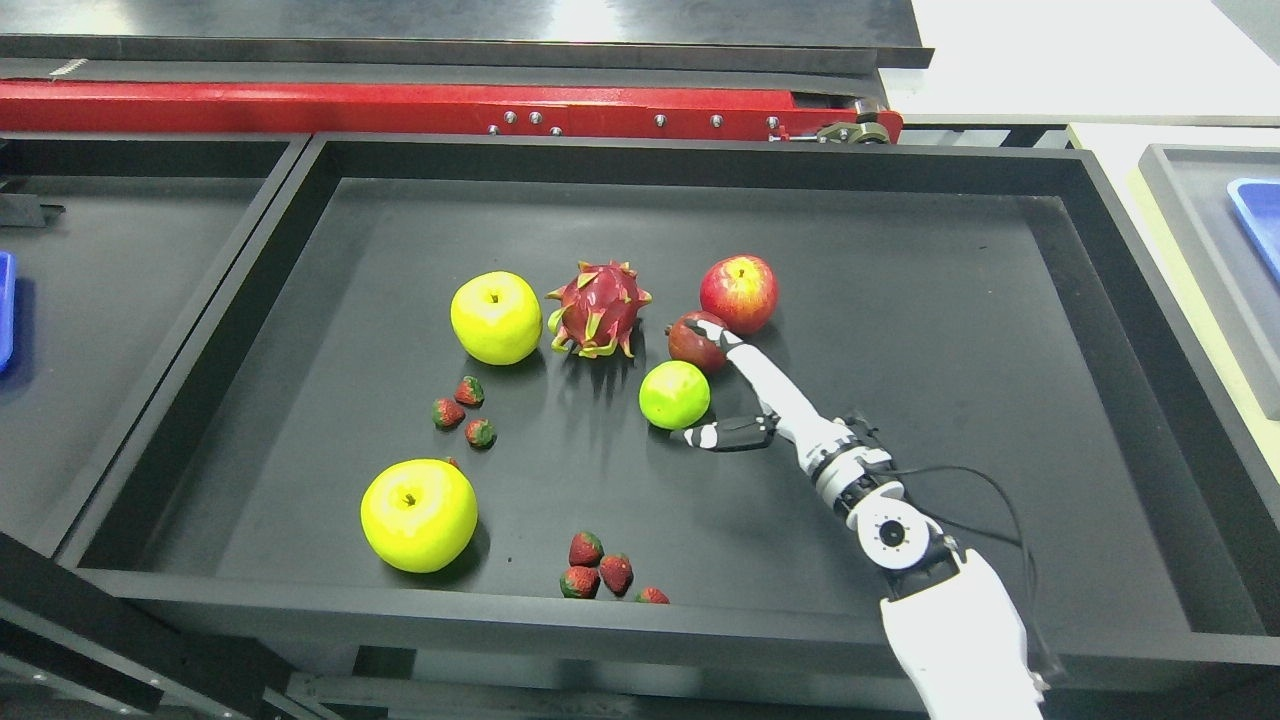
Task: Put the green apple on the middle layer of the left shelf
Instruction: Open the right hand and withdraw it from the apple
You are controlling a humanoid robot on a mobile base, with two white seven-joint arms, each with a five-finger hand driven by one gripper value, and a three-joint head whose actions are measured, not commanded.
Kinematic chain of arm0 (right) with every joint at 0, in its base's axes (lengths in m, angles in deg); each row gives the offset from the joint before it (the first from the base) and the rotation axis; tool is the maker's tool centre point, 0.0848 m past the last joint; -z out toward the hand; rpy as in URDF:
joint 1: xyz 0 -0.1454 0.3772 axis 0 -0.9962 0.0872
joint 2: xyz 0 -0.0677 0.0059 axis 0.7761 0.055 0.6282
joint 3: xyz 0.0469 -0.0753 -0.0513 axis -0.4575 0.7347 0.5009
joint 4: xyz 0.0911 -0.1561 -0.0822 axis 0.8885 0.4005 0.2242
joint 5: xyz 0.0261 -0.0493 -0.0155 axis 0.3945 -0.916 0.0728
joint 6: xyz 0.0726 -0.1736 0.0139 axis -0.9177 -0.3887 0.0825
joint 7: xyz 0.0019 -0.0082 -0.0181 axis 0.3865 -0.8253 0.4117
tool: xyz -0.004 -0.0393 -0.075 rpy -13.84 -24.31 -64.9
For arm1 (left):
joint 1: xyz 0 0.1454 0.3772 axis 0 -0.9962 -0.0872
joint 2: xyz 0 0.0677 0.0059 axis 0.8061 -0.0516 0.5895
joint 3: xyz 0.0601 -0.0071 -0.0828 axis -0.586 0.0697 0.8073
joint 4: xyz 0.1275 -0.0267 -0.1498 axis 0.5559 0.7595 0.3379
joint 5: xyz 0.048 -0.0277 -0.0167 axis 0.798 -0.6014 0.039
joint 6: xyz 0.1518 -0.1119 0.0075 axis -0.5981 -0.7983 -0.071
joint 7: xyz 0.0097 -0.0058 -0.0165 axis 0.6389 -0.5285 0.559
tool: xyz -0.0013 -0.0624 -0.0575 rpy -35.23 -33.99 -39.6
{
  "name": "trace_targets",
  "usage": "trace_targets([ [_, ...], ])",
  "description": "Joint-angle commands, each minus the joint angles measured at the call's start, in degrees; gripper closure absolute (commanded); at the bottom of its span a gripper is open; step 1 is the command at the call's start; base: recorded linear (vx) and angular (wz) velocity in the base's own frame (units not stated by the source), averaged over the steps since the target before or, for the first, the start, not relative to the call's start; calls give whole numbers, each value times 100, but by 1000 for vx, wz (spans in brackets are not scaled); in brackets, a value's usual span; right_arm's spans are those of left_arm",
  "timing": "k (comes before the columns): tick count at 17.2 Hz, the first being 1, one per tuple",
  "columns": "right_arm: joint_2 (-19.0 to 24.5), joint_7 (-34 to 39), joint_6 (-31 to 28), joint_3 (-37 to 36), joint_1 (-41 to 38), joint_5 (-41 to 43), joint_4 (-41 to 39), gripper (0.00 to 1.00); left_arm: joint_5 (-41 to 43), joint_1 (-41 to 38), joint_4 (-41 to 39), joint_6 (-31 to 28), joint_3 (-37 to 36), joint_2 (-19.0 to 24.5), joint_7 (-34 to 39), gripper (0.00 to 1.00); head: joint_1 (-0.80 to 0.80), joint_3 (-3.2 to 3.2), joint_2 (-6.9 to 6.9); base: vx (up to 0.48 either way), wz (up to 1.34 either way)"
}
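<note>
Two yellow apples (496, 317), one green apple (674, 394), one red apple (739, 292), seven strawberries (470, 391).

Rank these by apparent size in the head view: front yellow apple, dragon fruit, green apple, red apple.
1. Front yellow apple, though it lies nearest the camera.
2. Dragon fruit, counting its spikes.
3. Red apple.
4. Green apple, a close call with the red apple: unsure.

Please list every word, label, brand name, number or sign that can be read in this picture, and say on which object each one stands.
There is none: no readable text shows anywhere in the head view.
The green apple, the other fruit, the black tray, the red beam and the right hand carry no visible print.
</note>
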Motion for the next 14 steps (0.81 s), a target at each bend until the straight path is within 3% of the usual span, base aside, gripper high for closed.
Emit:
trace_targets([
  [1,23,-11,232,-1636,-709,2478,-520,0,0,0,-2,-4,0,100,2,0,0,0,0,0,0],
  [4,23,-20,506,-1549,-1175,2762,-791,0,0,0,-2,-4,0,100,2,0,0,0,0,0,0],
  [14,23,-46,462,-1118,-1405,2797,-1109,0,0,0,-2,5,0,100,2,0,0,0,0,-10,5],
])
